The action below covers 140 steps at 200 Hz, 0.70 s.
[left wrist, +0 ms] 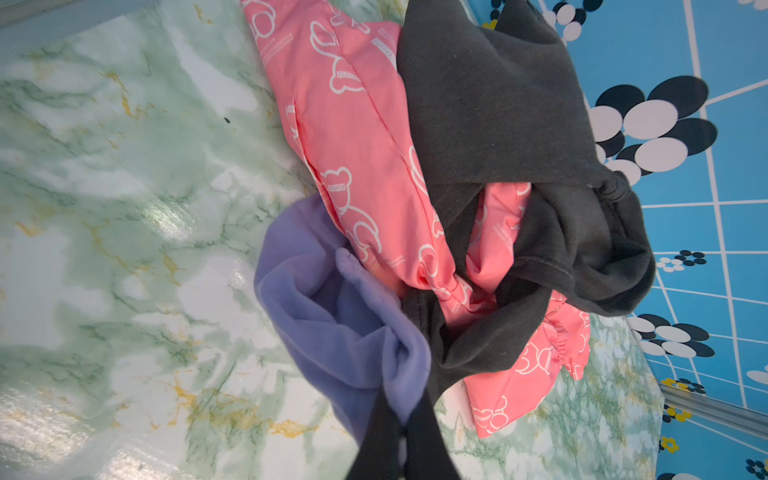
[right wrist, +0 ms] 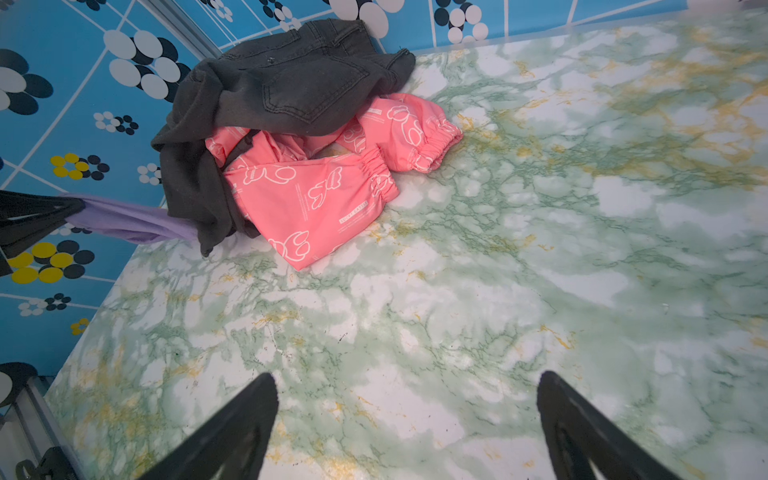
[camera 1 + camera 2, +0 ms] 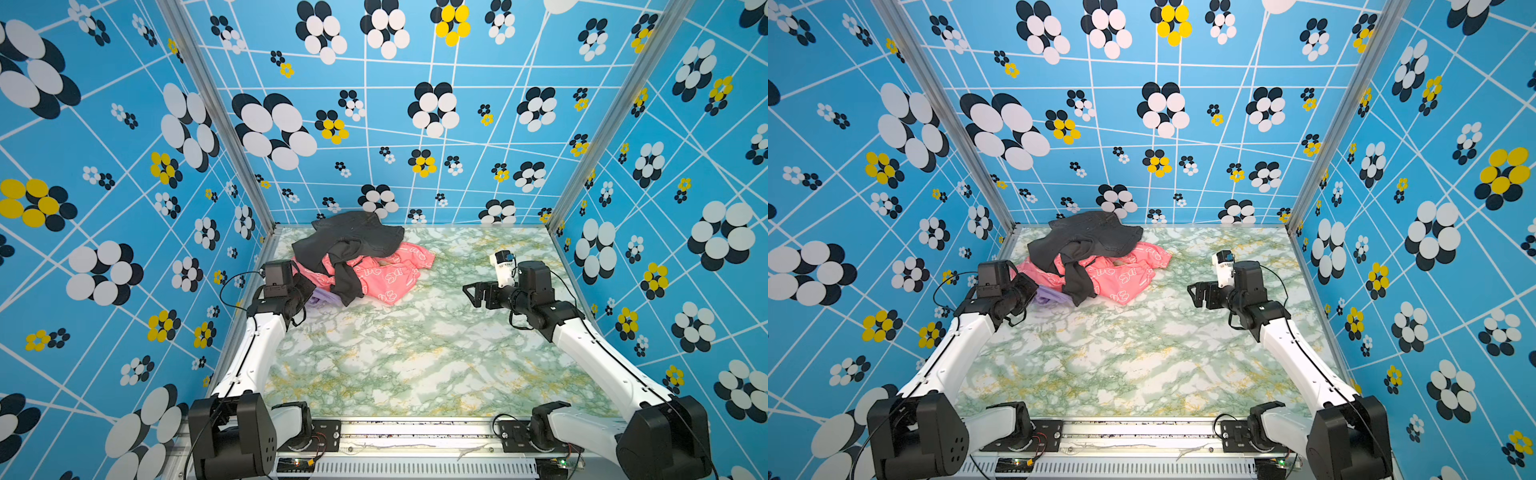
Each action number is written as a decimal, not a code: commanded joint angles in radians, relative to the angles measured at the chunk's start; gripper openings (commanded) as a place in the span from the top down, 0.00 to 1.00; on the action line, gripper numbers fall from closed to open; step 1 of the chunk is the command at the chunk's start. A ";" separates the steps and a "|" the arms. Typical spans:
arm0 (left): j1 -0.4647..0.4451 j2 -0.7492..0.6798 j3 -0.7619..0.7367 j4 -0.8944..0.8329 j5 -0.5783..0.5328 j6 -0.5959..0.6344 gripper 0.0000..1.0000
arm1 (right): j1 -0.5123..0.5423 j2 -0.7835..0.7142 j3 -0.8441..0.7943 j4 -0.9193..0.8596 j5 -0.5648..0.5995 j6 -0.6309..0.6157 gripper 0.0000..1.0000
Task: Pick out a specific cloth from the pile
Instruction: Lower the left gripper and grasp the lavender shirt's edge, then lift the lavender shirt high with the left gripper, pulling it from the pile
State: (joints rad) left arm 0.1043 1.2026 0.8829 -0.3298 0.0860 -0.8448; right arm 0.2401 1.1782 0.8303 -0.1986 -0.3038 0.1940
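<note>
The pile lies at the back left of the marble table [image 3: 415, 357]: a dark grey garment [image 3: 353, 237] on top of a coral-pink garment [image 3: 386, 276] with white print. The lavender cloth [image 3: 322, 298] [image 1: 324, 307] sticks out from under the pile's near-left edge. My left gripper [image 3: 309, 293] [image 1: 404, 405] is shut on a fold of that cloth, which stretches from the gripper to the pile in the right wrist view [image 2: 124, 220]. My right gripper [image 3: 473, 293] [image 2: 407, 378] hangs open over bare table to the right of the pile, nothing between its fingers.
Blue patterned walls [image 3: 124, 208] close in the table on the left, back and right. The pile sits near the back left corner post [image 3: 266, 224]. The arm bases [image 3: 232, 440] stand along the front rail.
</note>
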 commanded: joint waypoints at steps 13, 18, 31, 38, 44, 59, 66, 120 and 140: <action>-0.005 -0.043 0.108 0.006 -0.058 0.033 1.00 | 0.011 0.024 0.044 0.020 0.002 -0.028 0.01; -0.008 -0.043 0.124 0.004 -0.059 0.042 1.00 | 0.012 0.026 0.046 0.021 0.002 -0.030 0.01; -0.020 -0.040 0.172 -0.011 -0.074 0.070 1.00 | 0.012 0.030 0.048 0.024 0.000 -0.031 0.01; -0.027 -0.039 0.194 -0.017 -0.082 0.085 1.00 | 0.013 0.032 0.049 0.025 -0.001 -0.033 0.01; -0.030 -0.041 0.212 -0.020 -0.089 0.095 1.00 | 0.013 0.035 0.050 0.027 -0.001 -0.033 0.01; -0.040 -0.044 0.245 -0.018 -0.109 0.111 1.00 | 0.013 0.041 0.053 0.030 -0.003 -0.036 0.01; -0.043 -0.047 0.256 -0.014 -0.118 0.116 1.00 | 0.014 0.044 0.055 0.034 -0.004 -0.036 0.01; -0.070 -0.030 0.377 0.000 -0.162 0.168 1.00 | 0.024 0.066 0.064 0.045 -0.004 -0.027 0.01; -0.085 -0.017 0.424 0.010 -0.170 0.185 1.00 | 0.027 0.067 0.064 0.046 0.000 -0.025 0.01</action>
State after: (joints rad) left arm 0.0364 1.1900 1.2121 -0.3901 -0.0448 -0.7090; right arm 0.2558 1.2400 0.8646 -0.1734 -0.3046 0.1726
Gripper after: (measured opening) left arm 0.054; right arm 0.991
